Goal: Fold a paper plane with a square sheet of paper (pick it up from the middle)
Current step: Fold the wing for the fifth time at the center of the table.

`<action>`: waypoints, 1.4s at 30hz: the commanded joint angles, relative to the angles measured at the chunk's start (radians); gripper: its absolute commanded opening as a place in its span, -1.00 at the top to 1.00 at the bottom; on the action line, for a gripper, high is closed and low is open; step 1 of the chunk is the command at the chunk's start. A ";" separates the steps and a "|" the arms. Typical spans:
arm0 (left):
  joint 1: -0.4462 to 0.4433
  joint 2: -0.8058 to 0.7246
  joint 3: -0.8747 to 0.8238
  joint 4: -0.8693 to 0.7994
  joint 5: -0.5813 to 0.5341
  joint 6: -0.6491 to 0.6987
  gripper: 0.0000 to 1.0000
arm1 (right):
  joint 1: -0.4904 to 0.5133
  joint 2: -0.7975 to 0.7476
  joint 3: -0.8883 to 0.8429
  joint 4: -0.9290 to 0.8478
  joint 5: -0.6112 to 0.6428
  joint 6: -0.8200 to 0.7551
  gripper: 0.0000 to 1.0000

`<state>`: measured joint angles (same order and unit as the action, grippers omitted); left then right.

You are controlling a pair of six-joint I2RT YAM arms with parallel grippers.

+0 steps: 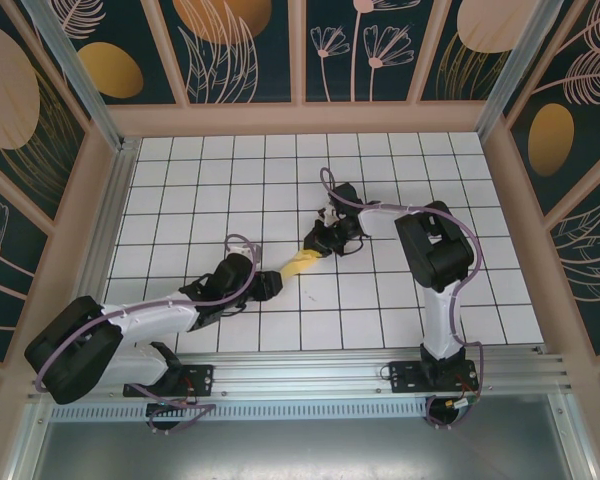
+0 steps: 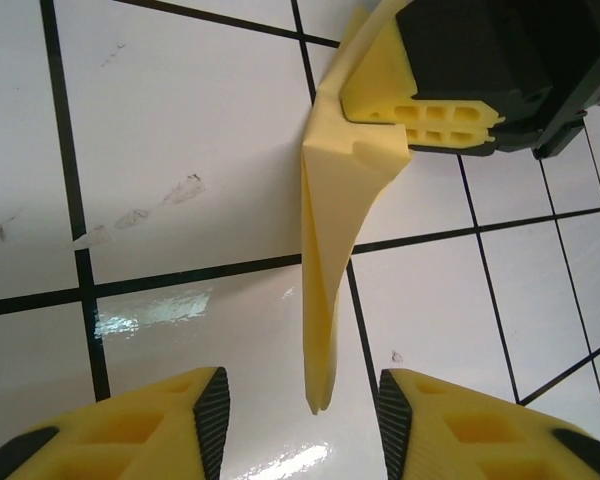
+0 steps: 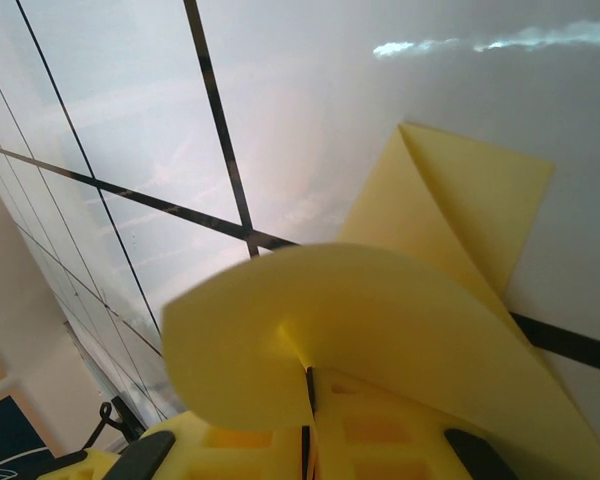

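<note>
The paper plane [image 1: 298,264] is near the middle of the white tiled desk [image 1: 200,190]. It is a narrow pale-yellow folded strip that runs from 7 o'clock up to 1 o'clock in the overhead view. The right pincer [image 1: 322,242] is at the 1 o'clock end of the paper and the left pincer [image 1: 278,280] at the 7 o'clock end. The left arm stretches in from the 8 o'clock corner of the desk. The right arm rises from the near edge at 5 o'clock and bends back toward the centre.

In the left wrist view the paper plane [image 2: 330,250] stands on edge, creased lengthwise, and tapers toward 6 o'clock to a narrow tip. That tip sits between the left pincer's two yellow fingers [image 2: 150,435], which are spread, with bare tile showing on either side of the paper. Their black pads [image 2: 212,410] face the paper without touching it. At 1 o'clock in this view the right pincer [image 2: 435,120] is pressed together on the wider end of the paper. Whether the paper's lower edge rests on the tile I cannot tell.

In the right wrist view the right pincer's fingers [image 3: 380,445] meet along a thin dark seam at 6 o'clock, pinching the paper. The paper plane [image 3: 380,320] curls over them in a rounded loop, and a flat pointed flap reaches toward 1 o'clock.
</note>
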<state>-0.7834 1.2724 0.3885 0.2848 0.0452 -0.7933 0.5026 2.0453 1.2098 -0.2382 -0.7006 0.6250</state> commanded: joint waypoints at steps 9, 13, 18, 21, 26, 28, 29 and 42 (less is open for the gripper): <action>0.006 0.062 0.092 -0.010 -0.001 0.318 0.23 | -0.010 0.056 0.072 -0.113 0.016 -0.077 0.83; 0.006 0.114 0.141 -0.016 0.012 0.349 0.34 | -0.009 0.059 0.074 -0.115 0.012 -0.077 0.85; 0.006 0.169 0.182 -0.043 0.020 0.370 0.53 | -0.010 0.063 0.073 -0.114 0.001 -0.074 0.86; 0.008 0.186 0.189 -0.074 0.023 0.384 0.54 | -0.009 0.064 0.074 -0.114 -0.003 -0.071 0.87; 0.006 0.197 0.185 -0.109 0.008 0.415 0.49 | -0.011 0.065 0.078 -0.113 -0.015 -0.068 0.87; 0.006 0.207 0.187 -0.113 -0.002 0.422 0.38 | -0.011 0.067 0.080 -0.113 -0.018 -0.067 0.87; 0.007 0.212 0.187 -0.115 -0.006 0.425 0.32 | -0.011 0.067 0.083 -0.113 -0.021 -0.067 0.87; 0.006 0.200 0.206 -0.127 -0.032 0.447 0.20 | -0.011 0.078 0.083 -0.116 -0.024 -0.064 0.87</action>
<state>-0.7834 1.4906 0.5602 0.1902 0.0395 -0.3645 0.4950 2.0830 1.2743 -0.3149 -0.7303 0.5739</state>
